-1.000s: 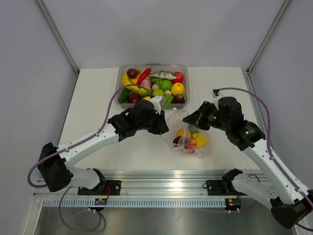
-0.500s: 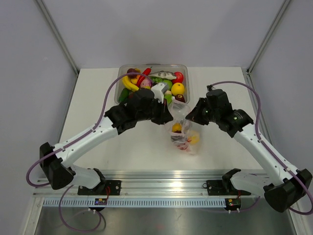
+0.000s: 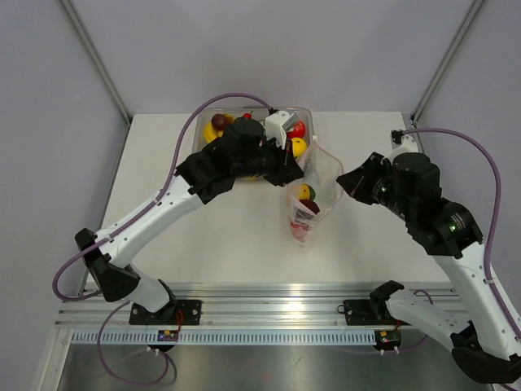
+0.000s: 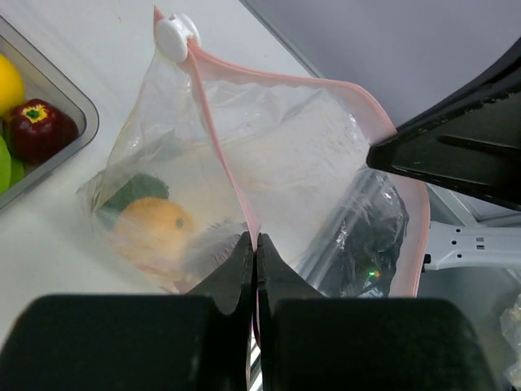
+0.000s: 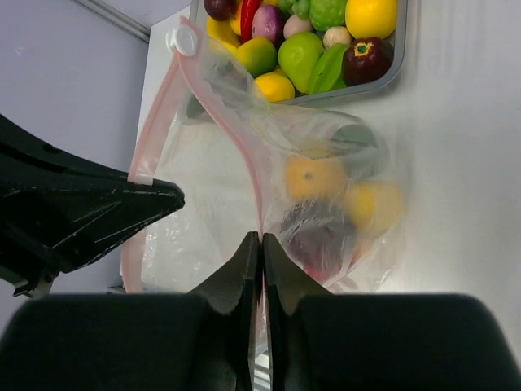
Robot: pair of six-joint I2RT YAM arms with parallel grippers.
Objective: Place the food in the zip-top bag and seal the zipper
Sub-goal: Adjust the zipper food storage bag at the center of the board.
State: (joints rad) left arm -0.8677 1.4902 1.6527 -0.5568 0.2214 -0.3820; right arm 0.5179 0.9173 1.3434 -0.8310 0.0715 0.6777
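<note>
Holding the bag point(image 3: 324, 183) upright with its mouth spread open

The left gripper point(image 4: 253, 243) is pinched tight on one lip of the pink zipper point(image 5: 151, 122), and the right gripper point(image 5: 261, 240) is closed just as tight on the opposite lip, so the mouth gapes between them. Both lips run lengthwise away from the grippers to the white slider point(image 4: 177, 32), upper left in each wrist view. An orange fruit point(image 5: 313, 177) and other food lie in the bag; the tub point(image 5: 392, 75) on the table point(image 3: 163, 151) holds plenty more.

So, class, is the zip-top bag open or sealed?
Open: the zipper strips bow apart, one pinched in the left hand, the other in the right hand.
</note>
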